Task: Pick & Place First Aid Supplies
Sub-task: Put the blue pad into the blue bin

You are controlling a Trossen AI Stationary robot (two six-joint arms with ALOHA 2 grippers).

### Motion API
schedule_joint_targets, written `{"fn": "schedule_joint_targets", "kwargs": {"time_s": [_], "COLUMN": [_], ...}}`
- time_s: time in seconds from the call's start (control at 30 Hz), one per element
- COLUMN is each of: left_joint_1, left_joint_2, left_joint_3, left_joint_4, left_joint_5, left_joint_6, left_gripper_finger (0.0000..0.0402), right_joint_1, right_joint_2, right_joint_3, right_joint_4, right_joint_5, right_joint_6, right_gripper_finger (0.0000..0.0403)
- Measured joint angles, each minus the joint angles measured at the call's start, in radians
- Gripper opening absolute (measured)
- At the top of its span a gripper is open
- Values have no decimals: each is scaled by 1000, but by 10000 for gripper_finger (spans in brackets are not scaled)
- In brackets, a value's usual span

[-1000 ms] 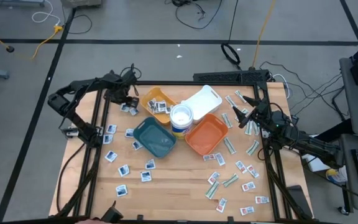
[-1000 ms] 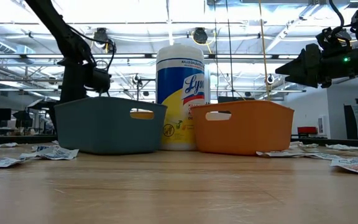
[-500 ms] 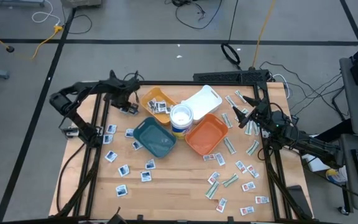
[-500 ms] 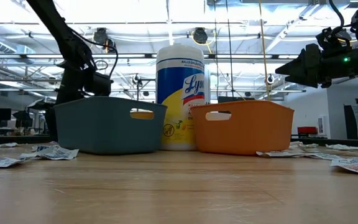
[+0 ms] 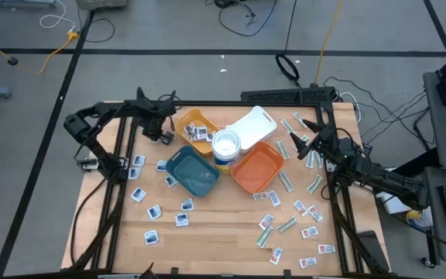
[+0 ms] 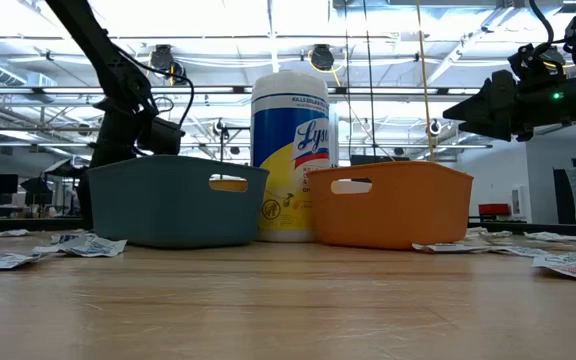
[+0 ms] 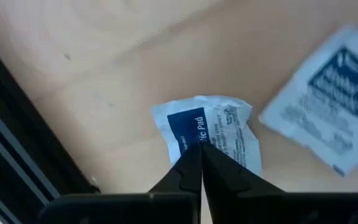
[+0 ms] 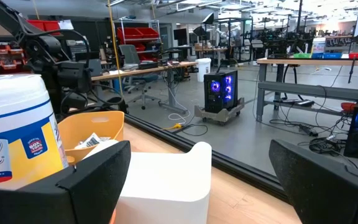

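Small flat first aid packets lie scattered on the wooden table: white squares with blue marks on the left, green-white strips and red-marked ones on the right. My left gripper points down at the far left, beside the yellow tray, shut on a white packet with a blue patch. A second blue-marked packet lies flat close by. My right gripper waits open at the table's right, pointing level toward the white tray. My left gripper comes from above, pointing down, its two fingertips closed together on the middle of the packet, where the blue patch meets the printed white. The packet lies on the table and looks crumpled around the fingertips.
In the middle of the table stand a teal tray, an orange tray, a white tray and a round wipes tub. The yellow tray holds a few packets. A black frame rail runs close beside my left gripper.
My left gripper has moved a little and sunk toward the table. My right arm has kept still.
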Motion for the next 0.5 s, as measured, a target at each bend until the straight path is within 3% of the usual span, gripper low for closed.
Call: {"fn": "schedule_joint_targets", "kwargs": {"time_s": [0.33,0.5], "left_joint_1": [-14,-12], "left_joint_2": [0,-2], "left_joint_3": [-21,-3], "left_joint_4": [10,-19], "left_joint_5": [43,62], "left_joint_6": [-83,-57], "left_gripper_finger": [3,42], "right_joint_1": [0,0], "right_joint_2": [0,0], "right_joint_3": [0,0], "right_joint_4": [0,0], "right_joint_5": [0,0], "right_joint_6": [0,0], "right_gripper_finger": [377,377]}}
